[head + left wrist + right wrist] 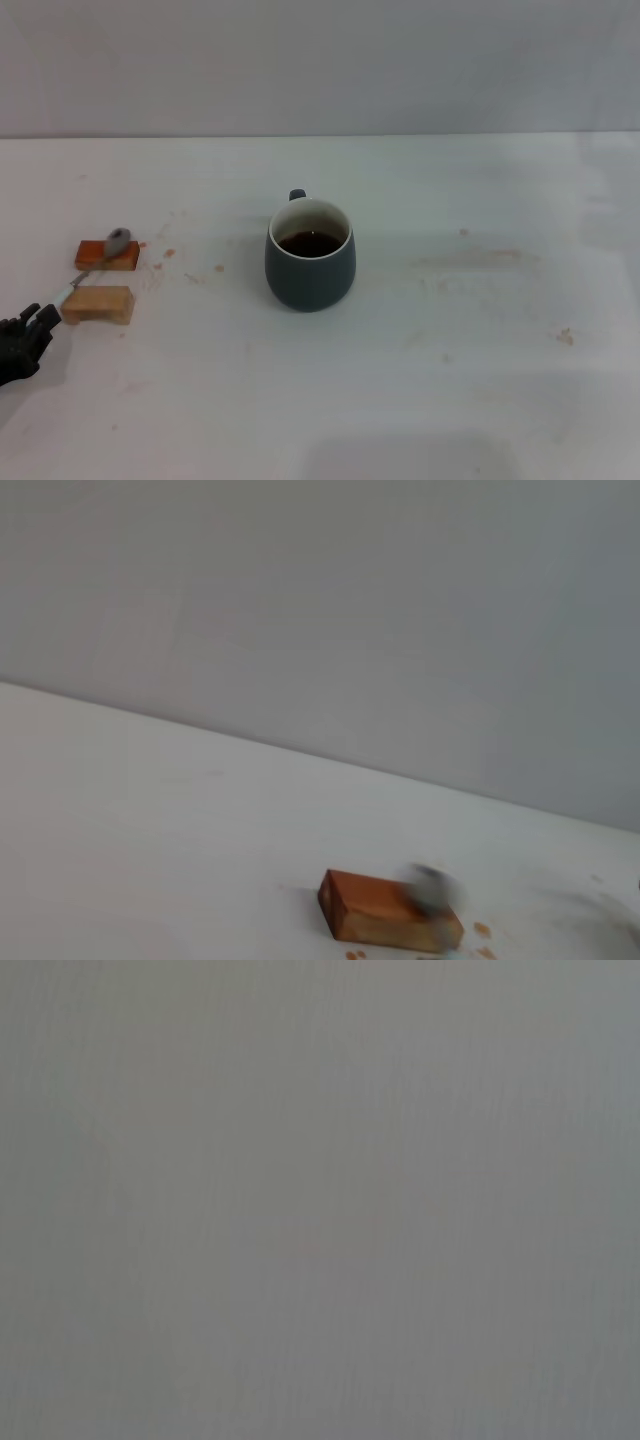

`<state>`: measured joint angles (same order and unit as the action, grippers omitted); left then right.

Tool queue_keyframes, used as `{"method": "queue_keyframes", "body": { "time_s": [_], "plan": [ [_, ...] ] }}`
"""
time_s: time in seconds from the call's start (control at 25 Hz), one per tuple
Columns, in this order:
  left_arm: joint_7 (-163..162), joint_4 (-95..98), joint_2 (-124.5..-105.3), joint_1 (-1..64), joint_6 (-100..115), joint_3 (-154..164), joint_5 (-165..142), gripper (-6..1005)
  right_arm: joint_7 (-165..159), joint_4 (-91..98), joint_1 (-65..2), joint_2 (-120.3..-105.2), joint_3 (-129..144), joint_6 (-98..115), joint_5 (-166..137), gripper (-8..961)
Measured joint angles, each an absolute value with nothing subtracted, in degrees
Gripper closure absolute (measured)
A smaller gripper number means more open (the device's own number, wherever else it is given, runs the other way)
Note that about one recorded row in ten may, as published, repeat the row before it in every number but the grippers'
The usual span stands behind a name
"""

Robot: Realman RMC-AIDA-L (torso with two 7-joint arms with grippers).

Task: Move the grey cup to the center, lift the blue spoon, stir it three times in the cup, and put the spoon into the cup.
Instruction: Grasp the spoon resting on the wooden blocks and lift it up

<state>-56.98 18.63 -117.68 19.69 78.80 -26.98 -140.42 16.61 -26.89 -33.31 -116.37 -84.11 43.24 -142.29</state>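
Observation:
The grey cup (pixel 310 262) stands upright at the middle of the white table, its handle turned to the far side and dark liquid inside. The blue spoon (pixel 92 268) lies across two wooden blocks at the left, its silver bowl on the far block and its pale handle pointing at the near left. My left gripper (pixel 40 320) is low at the left edge, right by the tip of the spoon's handle. In the left wrist view the spoon's bowl (pixel 432 886) shows blurred on the far block. The right gripper is out of view.
The far orange-brown block (pixel 106 256) (pixel 385 912) and the near pale wooden block (pixel 98 304) carry the spoon. Small brownish stains (pixel 165 252) dot the table (pixel 470 350) near the blocks and at the right. A grey wall stands behind the table.

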Motion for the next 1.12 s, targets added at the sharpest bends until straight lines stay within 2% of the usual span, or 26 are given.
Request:
{"method": "queue_keyframes", "body": {
  "time_s": [0.2,1.12],
  "plan": [
    [-56.8,18.6,-117.68,19.7,78.8,-27.0,-140.1,822,16.6,-26.9,-33.3,-116.37,-84.1,43.2,-142.3,409],
    [-56.8,17.1,-117.73,19.7,81.6,-27.0,-135.5,823,16.6,-26.9,-33.3,-116.37,-84.7,43.2,-142.3,409]
  ]
}}
